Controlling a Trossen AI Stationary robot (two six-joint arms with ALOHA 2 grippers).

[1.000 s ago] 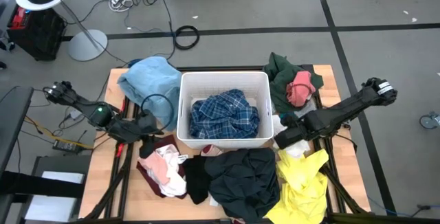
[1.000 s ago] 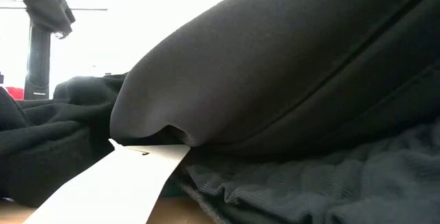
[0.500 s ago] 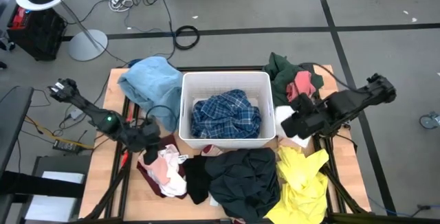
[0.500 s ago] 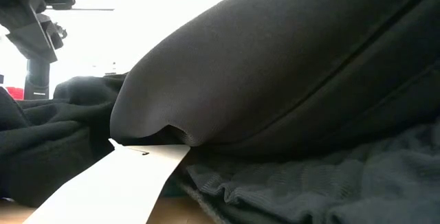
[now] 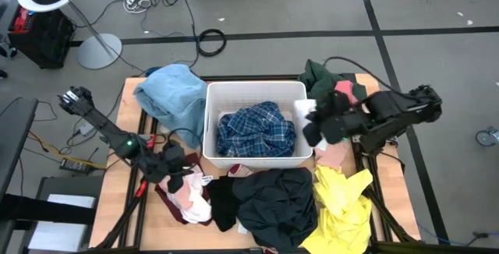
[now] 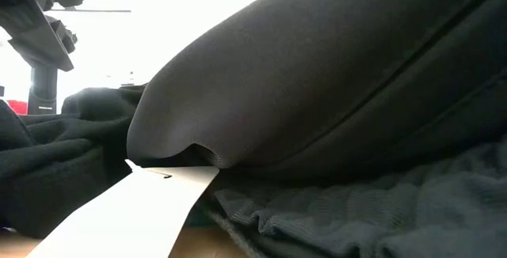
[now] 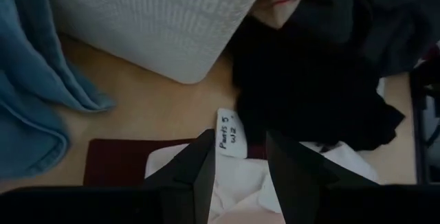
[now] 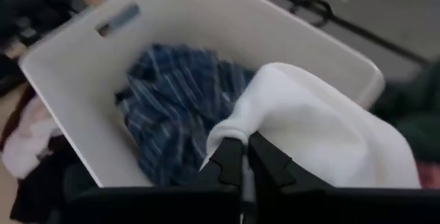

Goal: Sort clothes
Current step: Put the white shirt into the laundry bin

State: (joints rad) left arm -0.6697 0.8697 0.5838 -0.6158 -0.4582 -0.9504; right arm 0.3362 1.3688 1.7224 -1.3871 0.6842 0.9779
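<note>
A wooden table (image 5: 129, 176) stands on grey floor strewn with cables; one white bin (image 5: 253, 92) holds one plaid shirt (image 5: 255, 132); the right gripper (image 8: 245, 161) pinches a white garment (image 8: 323, 131) over its rim; the left gripper (image 7: 237, 163), parted, hovers empty above the maroon-and-white clothes (image 5: 187, 193).

You see dark garments (image 6: 333, 92) filling the frame, a white tag (image 6: 135, 210) lower left, arm (image 6: 40, 13) upper left.

Even, soft overhead light shows from above, while beyond the right gripper (image 8: 240, 157) the white garment (image 8: 323, 135) blurs, and the low view's background glares white.
</note>
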